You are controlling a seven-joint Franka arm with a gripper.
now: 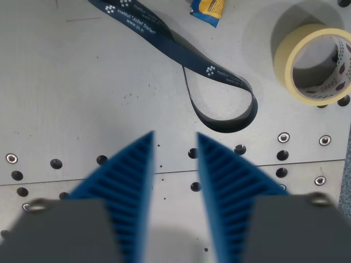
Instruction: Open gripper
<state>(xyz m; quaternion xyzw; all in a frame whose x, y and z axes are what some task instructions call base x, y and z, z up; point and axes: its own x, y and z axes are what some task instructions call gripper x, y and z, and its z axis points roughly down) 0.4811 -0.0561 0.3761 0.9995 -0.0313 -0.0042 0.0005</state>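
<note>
My gripper [175,139] fills the lower part of the wrist view, with two blue ribbed fingers [134,181] pointing up the picture. The jaws stand apart with a clear gap between them, and only the bare metal table [82,82] shows in that gap. Nothing is held. A dark blue lanyard [219,74] with white print lies looped on the table just beyond the fingertips, apart from them.
A roll of beige masking tape [307,60] lies at the wrist view's upper right. A yellow and blue packet [208,8] sits at the top edge. Rows of bolt holes and screws [283,137] cross the plate.
</note>
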